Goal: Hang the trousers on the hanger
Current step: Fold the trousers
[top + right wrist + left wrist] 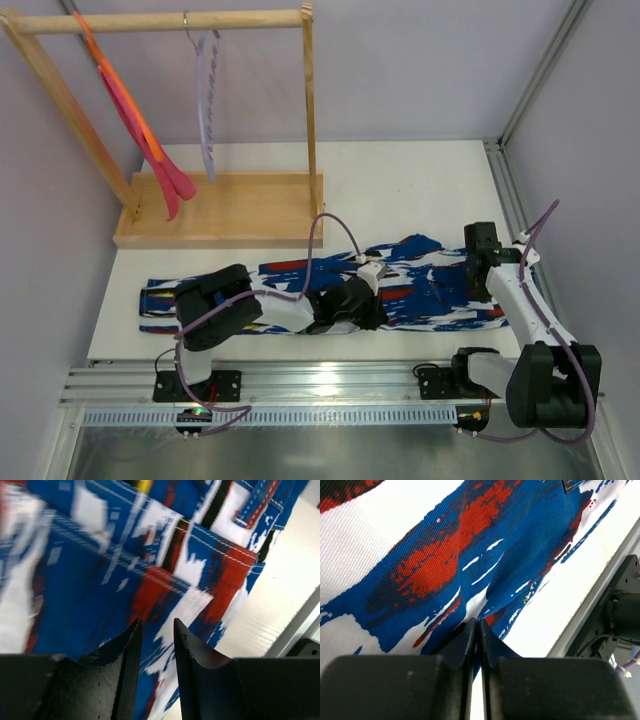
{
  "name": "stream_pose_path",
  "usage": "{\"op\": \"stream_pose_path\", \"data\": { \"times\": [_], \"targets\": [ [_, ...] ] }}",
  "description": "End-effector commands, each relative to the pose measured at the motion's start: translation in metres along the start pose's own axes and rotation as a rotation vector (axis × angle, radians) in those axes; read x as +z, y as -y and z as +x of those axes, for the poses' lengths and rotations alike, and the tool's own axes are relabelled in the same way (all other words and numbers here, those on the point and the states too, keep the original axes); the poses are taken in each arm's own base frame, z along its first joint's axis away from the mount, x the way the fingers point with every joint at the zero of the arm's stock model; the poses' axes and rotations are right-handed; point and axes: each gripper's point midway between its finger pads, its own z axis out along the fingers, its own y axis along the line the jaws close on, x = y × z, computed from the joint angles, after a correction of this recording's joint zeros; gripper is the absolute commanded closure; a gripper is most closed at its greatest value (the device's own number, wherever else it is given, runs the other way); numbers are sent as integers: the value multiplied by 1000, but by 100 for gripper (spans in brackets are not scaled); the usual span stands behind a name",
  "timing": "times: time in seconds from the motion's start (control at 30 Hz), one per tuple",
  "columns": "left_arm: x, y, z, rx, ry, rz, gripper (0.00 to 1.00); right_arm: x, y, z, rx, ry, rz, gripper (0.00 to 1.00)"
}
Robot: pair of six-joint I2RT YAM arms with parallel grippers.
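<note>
The trousers, in a blue, white, red and black print, lie flat along the white table's near side. My left gripper is low over their middle. In the left wrist view its jaws are pressed together on a pinched-up fold of the trousers. My right gripper hovers over the waist end. In the right wrist view it is slightly open and empty above the trousers. The pale lavender hanger hangs by its hook from the wooden rail at the back.
A wooden rack with a tray base stands at the back left. An orange hanger with pink-red cloth hangs on it left of the lavender one. A metal rail runs along the near table edge.
</note>
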Motion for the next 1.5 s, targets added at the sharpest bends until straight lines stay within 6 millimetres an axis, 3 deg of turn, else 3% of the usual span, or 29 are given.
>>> {"op": "stream_pose_path", "data": {
  "times": [0.0, 0.1, 0.17, 0.2, 0.23, 0.27, 0.3, 0.4, 0.43, 0.47, 0.5, 0.53, 0.57, 0.6, 0.63, 0.67, 0.7, 0.77, 0.8, 0.87, 0.9, 0.93, 0.97, 1.03, 1.07, 1.2, 1.33, 1.47],
  "targets": [
    [-23, -36, 48, 2, -169, -134, 92, 33, 10, 21, 15, -71, 23, 65],
    [-43, -31, 28, -4, -131, -167, 84, 39, 3, 14, -24, -67, 17, 65],
    [-63, -22, -14, 20, -28, -215, 74, 33, -5, 3, -46, -49, -15, 65],
    [-78, -34, -15, 45, -52, -300, 68, 24, -14, -8, -70, -31, -57, 65],
    [-87, -27, -39, 44, -9, -326, 64, 17, -21, -12, -79, -26, -98, 64],
    [-105, -30, -66, 32, 61, -368, 59, 4, -30, -17, -79, -11, -165, 62],
    [-114, -32, -80, 22, 85, -392, 53, -8, -41, -24, -86, 4, -226, 62],
    [-163, -64, -115, -75, 148, -567, 52, -57, -87, -22, -207, 39, -493, 61],
    [-180, -79, -111, -141, 136, -641, 51, -82, -110, -5, -323, 56, -601, 60],
    [-197, -102, -117, -206, 156, -715, 51, -96, -120, 1, -369, 64, -652, 58],
    [-219, -110, -124, -263, 205, -743, 51, -116, -138, 14, -429, 37, -738, 58],
    [-235, -124, -117, -338, 209, -796, 51, -134, -154, 25, -490, 42, -834, 58],
    [-254, -145, -122, -425, 260, -846, 51, -158, -167, 55, -582, 4, -942, 58],
    [-274, -158, -116, -476, 300, -867, 52, -172, -177, 72, -631, -21, -1007, 58],
    [-290, -170, -109, -542, 328, -904, 52, -191, -190, 80, -672, 11, -1100, 58],
    [-311, -192, -107, -624, 376, -968, 51, -217, -193, 110, -760, 5, -1201, 58],
    [-324, -208, -91, -671, 382, -1030, 43, -229, -198, 122, -795, 18, -1250, 59],
    [-369, -232, -78, -795, 493, -1142, 32, -248, -211, 149, -882, 60, -1342, 61],
    [-382, -240, -72, -823, 520, -1179, 24, -265, -211, 172, -948, 52, -1402, 61],
    [-412, -260, -49, -907, 576, -1283, 21, -275, -226, 201, -1033, 57, -1444, 61],
    [-420, -267, -43, -923, 588, -1311, 21, -282, -224, 220, -1081, 36, -1465, 61],
    [-423, -276, -31, -948, 582, -1345, 21, -281, -228, 229, -1100, 31, -1464, 61],
    [-431, -286, -22, -1025, 594, -1361, 23, -271, -228, 253, -1155, -30, -1458, 61],
    [-431, -303, -15, -1071, 566, -1352, 26, -273, -230, 271, -1171, -61, -1463, 62],
    [-432, -314, 3, -1182, 520, -1375, 26, -271, -229, 282, -1185, -88, -1471, 62],
    [-433, -332, 25, -1389, 372, -1386, 28, -272, -218, 313, -1256, -135, -1532, 61],
    [-433, -349, 46, -1522, 277, -1413, 35, -254, -219, 328, -1309, -127, -1483, 61],
    [-430, -364, 50, -1509, 281, -1434, 43, -234, -217, 331, -1311, -131, -1414, 61]
  ]
}}
